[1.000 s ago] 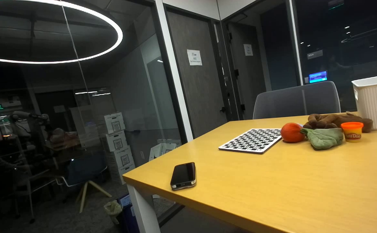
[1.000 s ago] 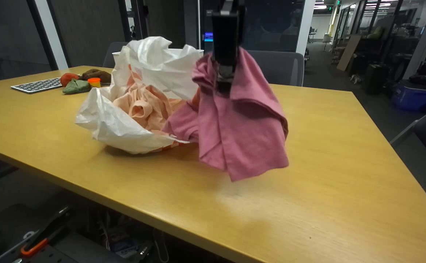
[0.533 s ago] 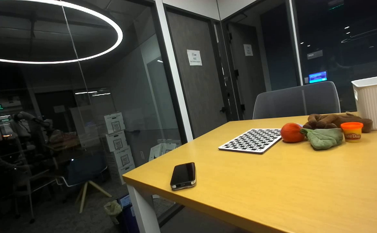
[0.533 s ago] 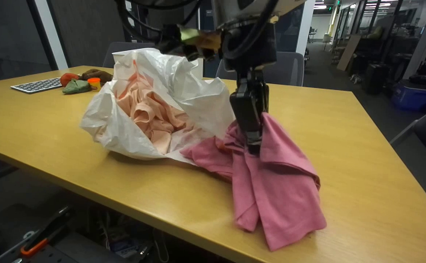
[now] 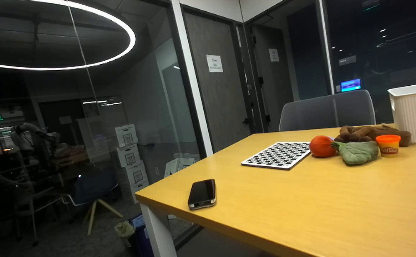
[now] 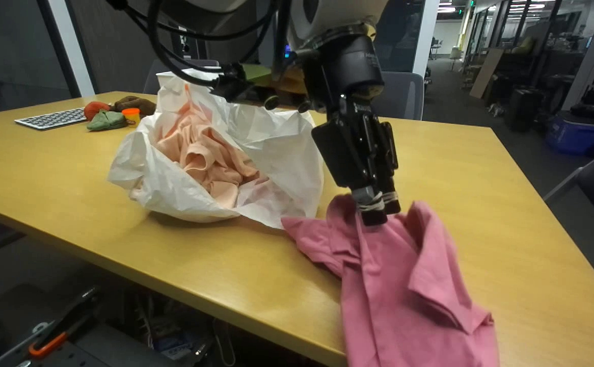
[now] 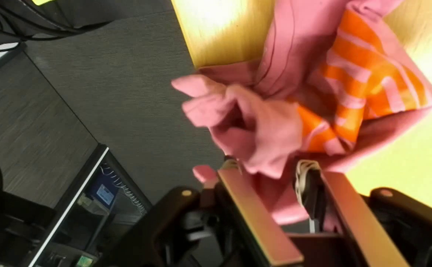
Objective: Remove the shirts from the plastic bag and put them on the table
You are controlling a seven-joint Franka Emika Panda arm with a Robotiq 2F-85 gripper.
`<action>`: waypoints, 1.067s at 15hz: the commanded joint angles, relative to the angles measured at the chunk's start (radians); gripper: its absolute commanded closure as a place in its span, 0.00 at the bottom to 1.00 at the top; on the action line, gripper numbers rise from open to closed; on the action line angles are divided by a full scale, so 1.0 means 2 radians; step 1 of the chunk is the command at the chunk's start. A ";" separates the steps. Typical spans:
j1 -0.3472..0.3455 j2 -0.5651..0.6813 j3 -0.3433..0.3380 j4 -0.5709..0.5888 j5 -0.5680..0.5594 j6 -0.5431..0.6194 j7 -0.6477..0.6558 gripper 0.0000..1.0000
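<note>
Table bearing shirt under gripper; fingers standing spread, presumably leaving it there; bag near gripper cupping peach cloth.

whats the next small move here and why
Probably lift the end effector straight up, away from the pink shirt. The jaws stand apart, that shirt lies on the table beside the white plastic bag, and a peach shirt inside is yet to come out.
</note>
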 commanded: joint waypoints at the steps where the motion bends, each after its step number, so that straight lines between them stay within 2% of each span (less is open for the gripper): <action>1: 0.043 -0.036 -0.016 -0.007 0.006 0.025 -0.049 0.25; 4: 0.070 -0.072 -0.018 -0.017 0.041 0.051 -0.095 0.03; 5: 0.080 -0.088 -0.015 -0.021 0.059 0.051 -0.116 0.00; 7: 0.096 -0.121 -0.009 -0.026 0.094 0.043 -0.169 0.00; 12: 0.133 -0.218 0.022 -0.041 0.166 -0.019 -0.303 0.00; 16: 0.159 -0.276 0.030 -0.047 0.226 -0.062 -0.408 0.00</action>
